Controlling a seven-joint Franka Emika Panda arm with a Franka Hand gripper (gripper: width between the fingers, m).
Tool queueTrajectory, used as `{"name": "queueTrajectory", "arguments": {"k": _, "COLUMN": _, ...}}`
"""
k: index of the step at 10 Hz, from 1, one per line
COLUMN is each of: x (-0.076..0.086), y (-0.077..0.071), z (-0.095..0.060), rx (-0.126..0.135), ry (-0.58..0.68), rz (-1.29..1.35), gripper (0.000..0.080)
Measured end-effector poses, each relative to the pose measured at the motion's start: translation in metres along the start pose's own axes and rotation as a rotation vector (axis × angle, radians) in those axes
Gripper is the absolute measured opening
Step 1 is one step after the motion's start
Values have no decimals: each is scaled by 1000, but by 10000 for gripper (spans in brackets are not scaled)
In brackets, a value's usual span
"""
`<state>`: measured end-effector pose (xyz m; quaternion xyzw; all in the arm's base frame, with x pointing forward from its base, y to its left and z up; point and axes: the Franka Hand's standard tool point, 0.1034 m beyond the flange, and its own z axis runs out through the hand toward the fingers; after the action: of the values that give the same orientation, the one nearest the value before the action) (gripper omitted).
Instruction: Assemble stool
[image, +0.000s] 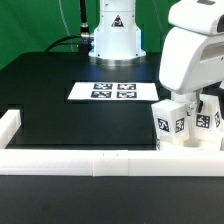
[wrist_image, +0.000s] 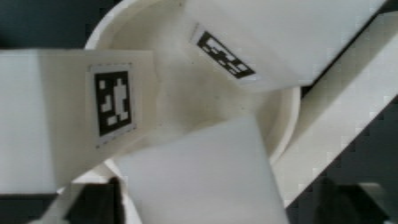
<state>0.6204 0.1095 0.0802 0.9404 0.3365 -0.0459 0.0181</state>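
Observation:
In the exterior view my gripper (image: 190, 104) is low at the front right corner of the table, among white stool legs. One tagged leg (image: 168, 122) stands on its left and another tagged leg (image: 206, 120) on its right. In the wrist view a plain white leg (wrist_image: 196, 165) runs straight out from between the jaws of my gripper (wrist_image: 217, 208), which is not yet shut on it. Beside it are a tagged leg (wrist_image: 98, 95) and a second tagged part (wrist_image: 228, 55). The curved white edge of the round seat (wrist_image: 134, 25) shows behind them. My fingertips show at the bottom left and right.
The marker board (image: 113, 91) lies at the table's middle, before the robot base (image: 113, 35). A long white border rail (image: 80, 160) runs along the front edge, with another rail (image: 10, 128) at the exterior view's left. The table (image: 60, 115) is black.

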Motion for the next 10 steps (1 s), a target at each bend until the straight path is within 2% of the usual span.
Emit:
{"name": "queueTrajectory", "arguments": {"k": 1, "x": 0, "y": 0, "z": 0, "rx": 0, "ry": 0, "rz": 24, "gripper": 375}}
{"name": "queueTrajectory", "arguments": {"k": 2, "x": 0, "y": 0, "z": 0, "rx": 0, "ry": 0, "rz": 45, "gripper": 334}}
{"name": "queueTrajectory", "arguments": {"k": 4, "x": 0, "y": 0, "z": 0, "rx": 1, "ry": 0, "rz": 109, "gripper": 334}}
{"name": "queueTrajectory", "arguments": {"k": 10, "x": 3, "y": -13, "z": 0, "rx": 31, "ry": -24, "rz": 908, "gripper": 335}}
